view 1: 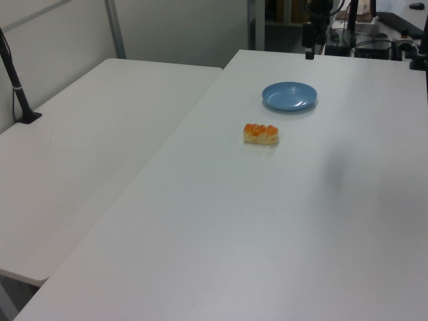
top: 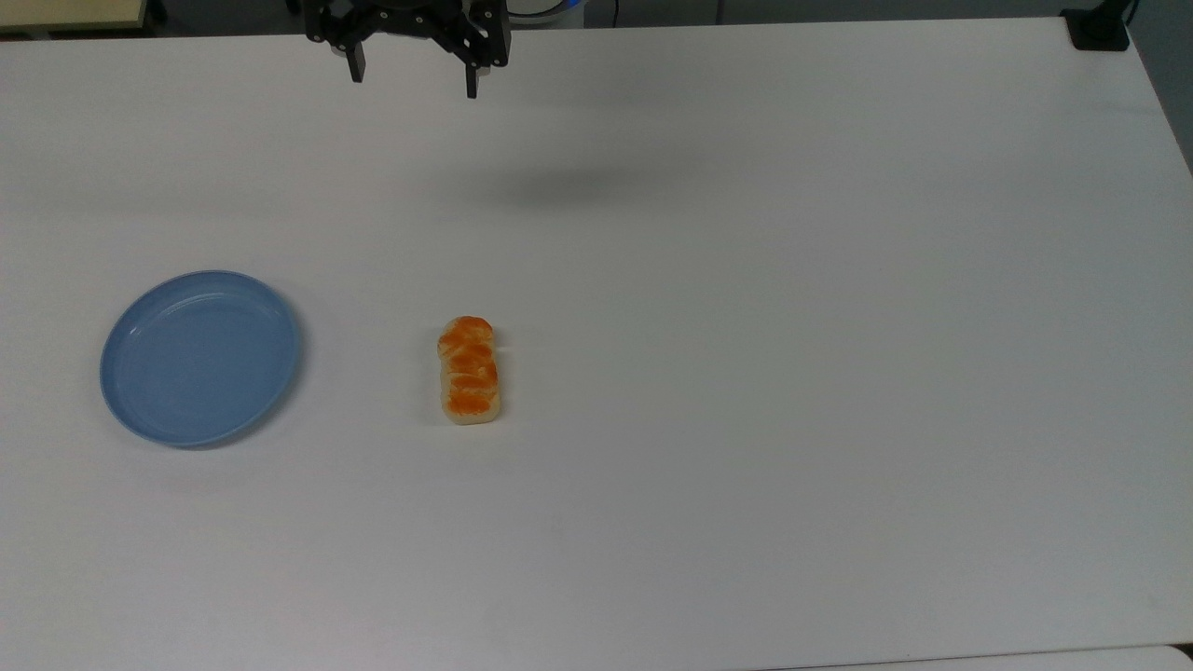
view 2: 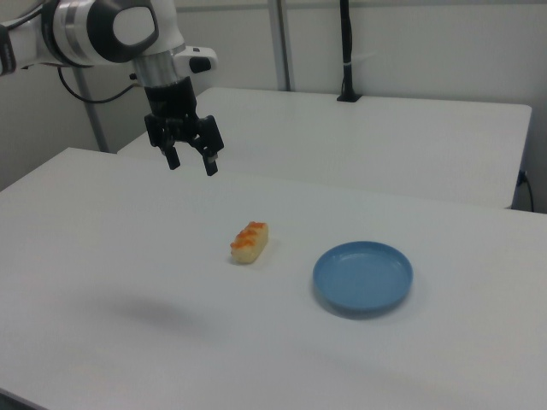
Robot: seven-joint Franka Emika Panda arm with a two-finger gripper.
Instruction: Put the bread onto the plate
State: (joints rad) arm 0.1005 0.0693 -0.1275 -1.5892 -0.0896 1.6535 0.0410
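Observation:
The bread (top: 469, 370) is a small loaf with cream sides and an orange-brown lumpy top, lying flat on the white table near its middle; it also shows in the left view (view 1: 261, 134) and the right view (view 2: 249, 242). The light-blue plate (top: 200, 357) rests empty to the top view's left of the bread, with a clear gap between them (view 1: 289, 95) (view 2: 362, 277). My gripper (top: 412, 82) hangs open high above the table's far edge, well away from both (view 2: 192, 161) (view 1: 308, 48). Nothing is between its fingers.
The white table (top: 746, 373) stretches wide to the top view's right of the bread. A second white table (view 1: 87, 147) adjoins it on the left view's left. A black post base (top: 1100, 33) stands at the top view's far right corner.

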